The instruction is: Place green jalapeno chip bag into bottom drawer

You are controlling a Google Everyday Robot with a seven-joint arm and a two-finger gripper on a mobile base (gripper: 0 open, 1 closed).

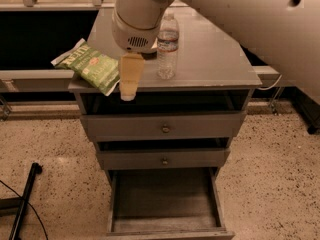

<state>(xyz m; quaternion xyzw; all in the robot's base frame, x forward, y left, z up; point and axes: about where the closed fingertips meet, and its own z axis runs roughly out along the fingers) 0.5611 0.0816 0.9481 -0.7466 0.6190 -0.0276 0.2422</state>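
Note:
The green jalapeno chip bag [93, 67] lies on the left front corner of the grey cabinet top [215, 59], partly overhanging the left edge. My gripper [129, 79] hangs from the white arm just right of the bag, at the cabinet's front edge, its cream fingers pointing down. Nothing is seen held in it. The bottom drawer [165, 199] is pulled out at the cabinet's foot, its grey floor bare.
A clear water bottle [167, 46] stands upright on the cabinet top just right of the gripper. Two shallower drawers with brass knobs [165, 129] are closed above the open one. A black stand leg [25, 199] lies on the speckled floor at left.

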